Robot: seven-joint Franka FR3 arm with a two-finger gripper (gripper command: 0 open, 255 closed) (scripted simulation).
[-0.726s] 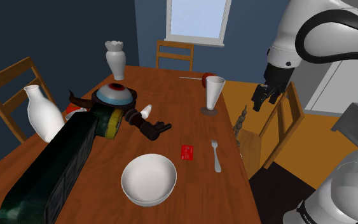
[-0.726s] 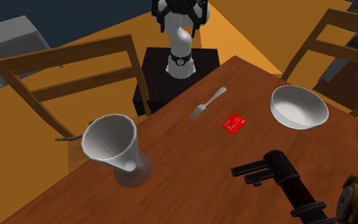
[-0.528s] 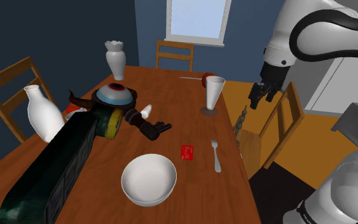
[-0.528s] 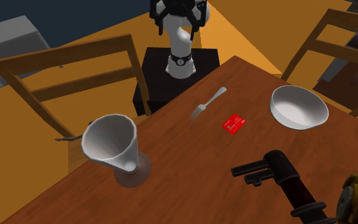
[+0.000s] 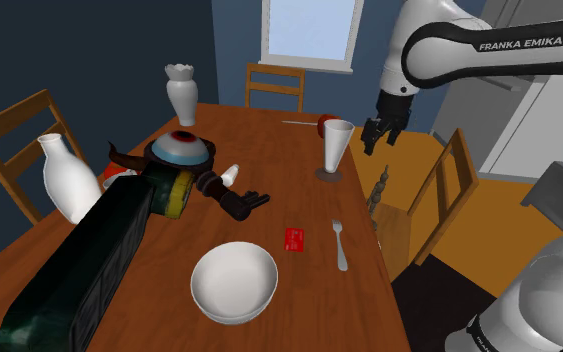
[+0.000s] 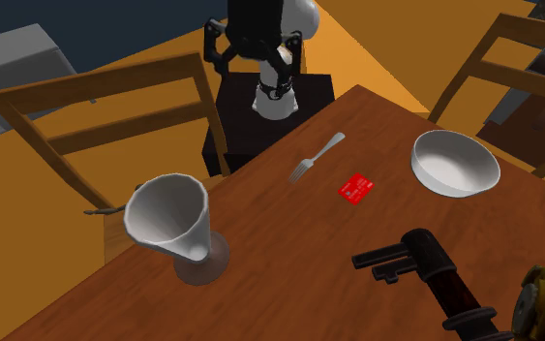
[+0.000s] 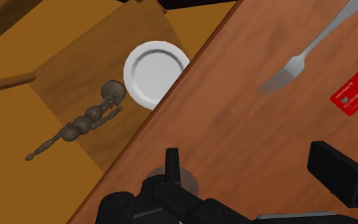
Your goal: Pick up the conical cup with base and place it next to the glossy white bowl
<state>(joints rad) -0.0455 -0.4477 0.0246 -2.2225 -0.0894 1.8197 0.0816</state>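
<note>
The conical cup (image 5: pixel 337 146) is white and stands upright on its round base near the table edge at the shoulder view's right. It is close in the second exterior view (image 6: pixel 171 225), and from above its rim (image 7: pixel 155 73) shows as a white ring. My gripper (image 5: pixel 379 135) hangs open in the air just right of the cup at rim height, apart from it, over the table edge. It is also seen at the back (image 6: pixel 249 60) and from the wrist (image 7: pixel 247 159), with nothing between its fingers. The glossy white bowl (image 5: pixel 233 282) (image 6: pixel 455 163) sits near the table's front.
A fork (image 5: pixel 340 245) (image 7: pixel 304 54) and a red card (image 5: pixel 295 238) (image 7: pixel 355 94) lie between cup and bowl. A wooden chair (image 5: pixel 439 190) with a jointed wooden figure (image 7: pixel 82 121) stands under the gripper. White vases (image 5: pixel 67 178), a black tool (image 5: pixel 234 200) and a long dark box (image 5: pixel 79 270) fill the left side.
The arm has swung toward the shoulder view's left and a little up, bringing the open gripper from over the chair to just beside the cup. Nothing on the table moved.
</note>
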